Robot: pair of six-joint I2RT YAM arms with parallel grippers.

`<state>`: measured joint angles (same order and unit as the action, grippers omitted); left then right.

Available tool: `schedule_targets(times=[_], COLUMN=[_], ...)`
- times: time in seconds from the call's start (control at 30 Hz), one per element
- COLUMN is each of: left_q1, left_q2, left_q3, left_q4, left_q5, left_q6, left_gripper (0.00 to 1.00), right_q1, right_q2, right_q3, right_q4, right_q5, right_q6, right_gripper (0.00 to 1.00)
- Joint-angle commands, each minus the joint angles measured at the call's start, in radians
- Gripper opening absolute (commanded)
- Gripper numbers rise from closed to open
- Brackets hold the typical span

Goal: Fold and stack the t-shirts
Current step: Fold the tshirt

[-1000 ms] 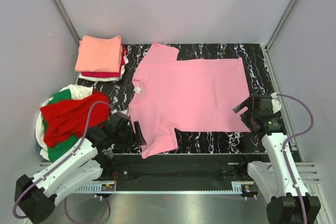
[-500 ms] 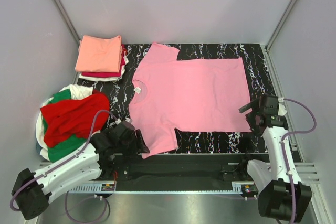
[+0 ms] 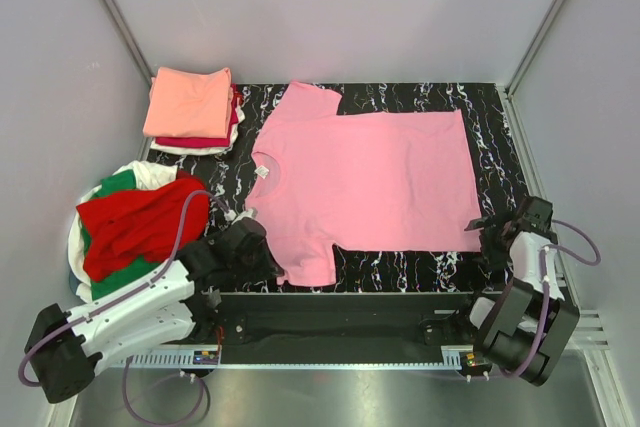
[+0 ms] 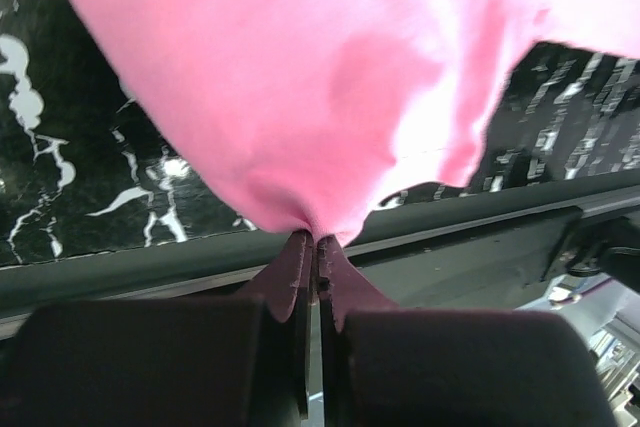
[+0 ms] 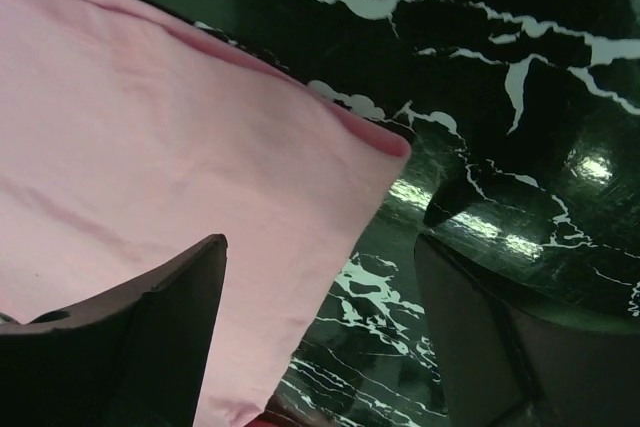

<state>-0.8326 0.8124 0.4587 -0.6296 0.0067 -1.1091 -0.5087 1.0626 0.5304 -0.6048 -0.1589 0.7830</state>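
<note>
- Black marbled table [image 3: 420, 102] between pale walls, both arms reaching in from its near edge.
- Left gripper [image 4: 314, 250] is closed tight. Its two fingers pinch a small pucker of the pink tee [image 4: 330, 77] at the end of the near sleeve, right by the table's near edge.
- From that pinch the pink cloth fans out ahead of the fingers, bunched at the tips and smoother farther on.
- Right gripper [image 5: 320, 252] stands wide apart and holds nothing. The tee's near hem corner lies between its fingers and just ahead of them, flat on the marble. One finger hangs over the cloth, the other over bare table; whether either touches, I cannot tell.
- Beyond both grippers the tee lies spread out flat, neck toward the left gripper's side and bottom hem toward the right gripper's.
- Just left of the left gripper, on the marble, sits a loose heap: a red tee [image 3: 140, 222] on top, a green tee [image 3: 112, 285] and a white tee [image 3: 152, 175] showing under it.
- Well ahead of the left gripper, at the table's far left corner, is a folded stack: a salmon tee [image 3: 190, 102] on top, red and white edges below it.
</note>
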Motion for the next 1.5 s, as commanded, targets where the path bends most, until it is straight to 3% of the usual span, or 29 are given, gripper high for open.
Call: schedule_targets(times=[0.0, 0.17, 0.4, 0.63, 0.9, 1.0, 1.1, 1.3, 1.47], left_q1=[-0.003, -0.002, 0.001, 0.012, 0.013, 0.045, 0.133, 0.355, 0.414], left_q2=[-0.012, -0.032, -0.002, 0.004, -0.024, 0.017, 0.082, 0.295, 0.559], left_q3=[0.046, 0.023, 0.060, 0.109, 0.262, 0.354, 0.440, 0.650, 0.886], left_q4=[-0.019, -0.012, -0.019, -0.062, -0.251, -0.298, -0.318, -0.301, -0.286], left_q5=[-0.059, -0.042, -0.051, -0.056, -0.051, -0.039, -0.017, 0.093, 0.119], left_q6=[0.009, 0.006, 0.029, 0.049, 0.080, 0.141, 0.242, 0.472, 0.578], left_gripper=[0.00, 0.00, 0.00, 0.00, 0.00, 0.00, 0.00, 0.00, 0.00], right_q1=[-0.028, -0.037, -0.037, -0.037, -0.037, -0.037, -0.037, -0.037, -0.004], right_q2=[0.014, 0.065, 0.207, 0.105, -0.150, -0.207, -0.162, 0.078, 0.233], right_q3=[-0.026, -0.029, -0.050, -0.003, 0.068, 0.101, 0.161, 0.278, 0.365], right_q4=[0.059, 0.099, 0.224, 0.139, -0.127, -0.136, -0.113, -0.029, 0.008], right_q5=[-0.068, -0.034, -0.030, 0.001, -0.037, -0.062, -0.068, -0.142, -0.137], right_q6=[0.027, 0.038, 0.033, 0.010, 0.005, 0.004, 0.001, -0.025, -0.021], right_gripper=[0.82, 0.74, 0.54, 0.01, 0.00, 0.00, 0.00, 0.00, 0.00])
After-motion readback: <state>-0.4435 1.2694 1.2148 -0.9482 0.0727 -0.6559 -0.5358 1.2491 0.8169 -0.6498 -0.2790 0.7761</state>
